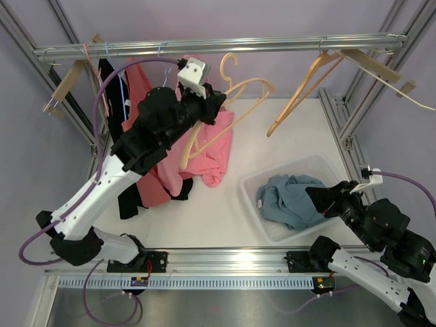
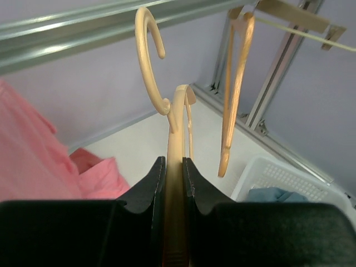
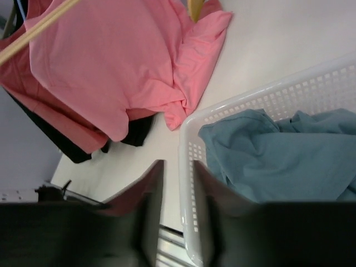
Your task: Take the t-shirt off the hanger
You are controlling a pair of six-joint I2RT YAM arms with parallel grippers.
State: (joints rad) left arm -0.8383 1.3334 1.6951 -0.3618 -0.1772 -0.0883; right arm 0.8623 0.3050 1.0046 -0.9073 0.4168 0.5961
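Hanger (image 2: 178, 119) neck pinched tight between left gripper (image 2: 173, 162) jaws, pink t-shirt (image 2: 30, 153) just left; right gripper (image 3: 176, 172) narrowly parted, empty.

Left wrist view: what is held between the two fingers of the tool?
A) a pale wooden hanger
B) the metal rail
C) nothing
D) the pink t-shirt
A: the left tool is shut on the pale wooden hanger, whose hook rises just above it.
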